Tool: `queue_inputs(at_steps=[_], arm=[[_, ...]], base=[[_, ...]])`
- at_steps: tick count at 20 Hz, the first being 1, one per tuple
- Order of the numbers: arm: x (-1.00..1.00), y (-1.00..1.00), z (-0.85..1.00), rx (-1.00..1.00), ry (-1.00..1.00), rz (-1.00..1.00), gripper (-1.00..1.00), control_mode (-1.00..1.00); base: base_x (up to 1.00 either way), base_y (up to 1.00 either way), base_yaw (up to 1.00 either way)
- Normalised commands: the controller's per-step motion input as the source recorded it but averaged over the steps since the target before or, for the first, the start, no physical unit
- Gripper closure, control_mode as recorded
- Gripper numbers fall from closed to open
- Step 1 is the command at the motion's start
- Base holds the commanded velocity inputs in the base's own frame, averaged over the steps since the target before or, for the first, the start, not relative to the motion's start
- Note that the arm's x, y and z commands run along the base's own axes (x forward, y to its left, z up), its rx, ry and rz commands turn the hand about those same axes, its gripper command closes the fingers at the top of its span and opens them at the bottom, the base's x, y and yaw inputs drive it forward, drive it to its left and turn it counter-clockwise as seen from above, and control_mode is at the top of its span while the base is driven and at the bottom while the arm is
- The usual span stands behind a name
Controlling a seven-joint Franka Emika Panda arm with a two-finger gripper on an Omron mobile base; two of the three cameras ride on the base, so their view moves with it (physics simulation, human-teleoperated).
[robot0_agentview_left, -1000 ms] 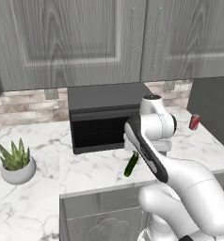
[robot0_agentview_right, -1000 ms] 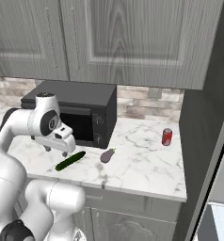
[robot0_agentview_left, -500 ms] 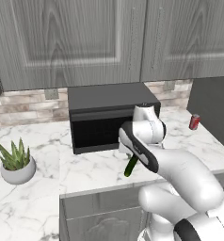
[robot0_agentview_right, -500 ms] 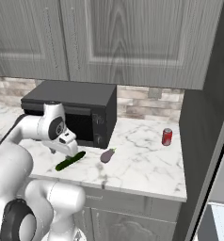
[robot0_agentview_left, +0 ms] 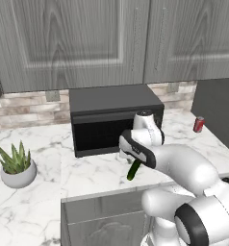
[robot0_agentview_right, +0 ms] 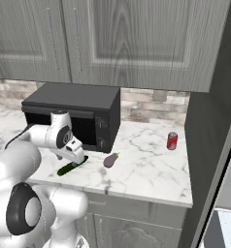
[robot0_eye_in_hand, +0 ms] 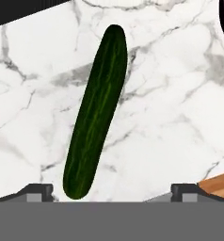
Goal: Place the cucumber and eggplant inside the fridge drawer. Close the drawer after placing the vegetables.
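- Right base view: grey cabinets across the top, marble counter below, dark fridge side on the right.
- Black microwave at the back of the counter, against the brick backsplash.
- White arm bent low over the counter's near edge, in front of the microwave, hand angled down at the marble.
- Gripper spread wide, holding nothing; finger tips just poking up at the bottom of the hand view, one on either side of the cucumber's near end, apart from it.
- Cucumber flat on the marble, slightly slanted in the hand view, untouched; in the right base view the cucumber partly covered by the hand, its near end sticking out toward the counter edge.
- Same in the left base view: lower end of the cucumber showing under the arm, the rest hidden.
- Eggplant just right of the cucumber, clear of it, near the microwave's front right corner; clipped to a dark sliver at the top right edge of the hand view.
- Potted plant far left on the counter.
- Red can well to the right, near the fridge side.
- Wood-toned corner at the lower right of the hand view, too cut off to identify.
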Motion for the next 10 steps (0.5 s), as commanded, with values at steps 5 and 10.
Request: queue_inputs(at_steps=[5,10], arm=[[0.15,0.03,-0.25,0.0,0.0,-0.01,-1.0,-1.0],[0.17,0.14,-0.31,0.0,0.0,0.0,-1.0,-1.0]], base=[[0.0,0.0,0.0],[0.0,0.0,0.0]])
